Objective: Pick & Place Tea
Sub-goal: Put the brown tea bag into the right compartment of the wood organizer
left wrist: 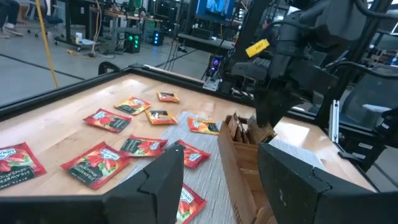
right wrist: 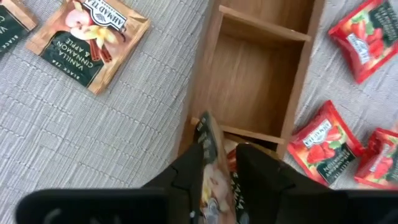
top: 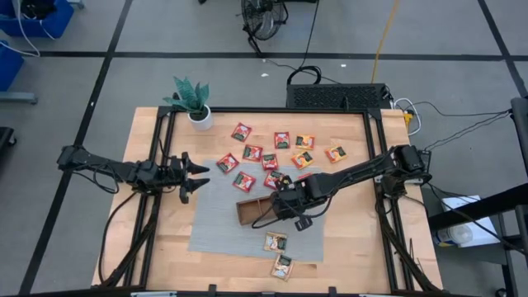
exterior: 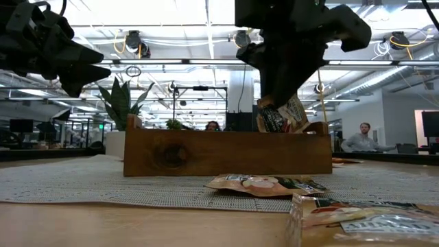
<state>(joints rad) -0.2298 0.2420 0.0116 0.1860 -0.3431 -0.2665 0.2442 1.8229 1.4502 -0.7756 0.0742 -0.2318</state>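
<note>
The brown wooden tray [top: 247, 211] lies on a grey mat. My right gripper [top: 285, 200] hangs over the tray's right end, shut on a dark tea sachet [right wrist: 205, 134]. In the low view that sachet [exterior: 278, 116] dips behind the tray's front wall [exterior: 219, 154]. Several red and orange sachets [top: 252, 152] lie flat on the table beyond the tray. Two dark green and white sachets [top: 275, 242] lie flat near the table's near edge. My left gripper [top: 194, 177] waits open, left of the tray and above the table. My right gripper pinches the tea sachet between its two fingers [right wrist: 186, 168] from above, pointing down. The fingers hold its upper part [exterior: 274, 104]. It hangs upright and edge-on below them, with its lower end inside the tray's end compartment [right wrist: 249, 134].
A potted plant [top: 194, 103] stands at the far left corner. The grey mat [top: 219, 227] covers the middle of the table, with bare mat left of the tray. A black frame [top: 375, 140] borders the tabletop. People show in the room beyond.
</note>
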